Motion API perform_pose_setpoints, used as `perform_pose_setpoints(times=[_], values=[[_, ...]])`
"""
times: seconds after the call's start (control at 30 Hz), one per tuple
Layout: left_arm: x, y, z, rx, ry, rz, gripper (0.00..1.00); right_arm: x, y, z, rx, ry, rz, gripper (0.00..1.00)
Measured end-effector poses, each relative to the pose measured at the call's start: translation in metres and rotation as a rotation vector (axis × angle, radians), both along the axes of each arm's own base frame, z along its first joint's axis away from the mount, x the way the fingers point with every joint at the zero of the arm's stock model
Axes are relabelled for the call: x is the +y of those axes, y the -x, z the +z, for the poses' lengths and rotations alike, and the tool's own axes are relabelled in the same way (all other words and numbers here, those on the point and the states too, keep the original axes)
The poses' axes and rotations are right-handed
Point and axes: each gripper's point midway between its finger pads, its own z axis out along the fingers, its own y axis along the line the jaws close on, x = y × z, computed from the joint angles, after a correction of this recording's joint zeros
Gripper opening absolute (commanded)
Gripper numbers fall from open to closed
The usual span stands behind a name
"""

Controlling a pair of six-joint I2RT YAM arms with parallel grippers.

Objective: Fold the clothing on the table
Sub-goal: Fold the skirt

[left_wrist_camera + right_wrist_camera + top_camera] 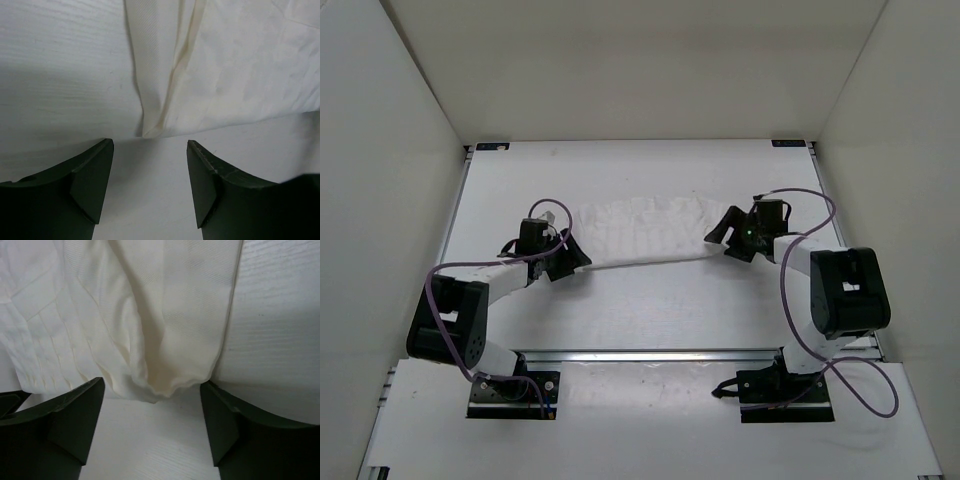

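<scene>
Clothing lies across the middle of the table as a long narrow band w/ layers doubled over, so we judge the lengthwise fold approx. done; shortening cross-folds look left. Left end effector & right end effector sit at its two ends, jaws apart, gripping nothing, cloth tips just ahead.

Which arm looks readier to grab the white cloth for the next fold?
Probably right: the open right gripper straddles the bunched end of the soft white ribbed garment; the left gripper faces only a narrow corner.
</scene>
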Motion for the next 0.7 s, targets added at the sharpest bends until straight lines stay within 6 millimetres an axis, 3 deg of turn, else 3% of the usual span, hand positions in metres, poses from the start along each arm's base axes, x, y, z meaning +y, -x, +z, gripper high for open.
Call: perform_pose_setpoints(times=[0.03,0.1,0.17,0.2,0.3,0.43,0.47,0.53,0.6,0.7], values=[[0.001,0.003,-0.003,0.009,-0.002,0.0,0.7,0.001,-0.003,-0.001,-0.005,-0.007,-0.004,0.69],[0.002,0.005,-0.005,0.013,-0.003,0.004,0.72,0.002,-0.009,-0.003,-0.009,-0.021,-0.014,0.51],[0.003,0.003,-0.005,0.005,-0.005,0.008,0.72,0.003,-0.013,-0.008,-0.005,-0.025,-0.022,0.17],[0.003,0.002,-0.005,0.003,-0.006,0.011,0.71,0.003,-0.013,-0.015,0.015,-0.028,-0.031,0.07],[0.002,-0.001,-0.005,-0.005,-0.004,0.016,0.72,0.004,-0.012,-0.021,0.038,-0.043,-0.042,0.0],[-0.007,-0.008,-0.005,-0.024,0.014,0.016,0.62,0.003,-0.012,-0.021,0.037,-0.045,-0.045,0.0],[-0.012,-0.009,-0.006,-0.025,0.02,0.011,0.56,0.002,-0.013,-0.02,0.036,-0.045,-0.046,0.0],[-0.022,-0.012,-0.009,-0.022,0.041,0.0,0.21,0.001,-0.013,-0.021,0.036,-0.043,-0.048,0.0],[-0.033,-0.01,-0.016,-0.001,0.049,-0.024,0.04,-0.003,-0.013,-0.021,0.035,-0.039,-0.047,0.0],[-0.056,-0.01,-0.017,0.005,0.084,-0.071,0.0,-0.019,-0.01,-0.021,0.048,-0.016,-0.062,0.0]])
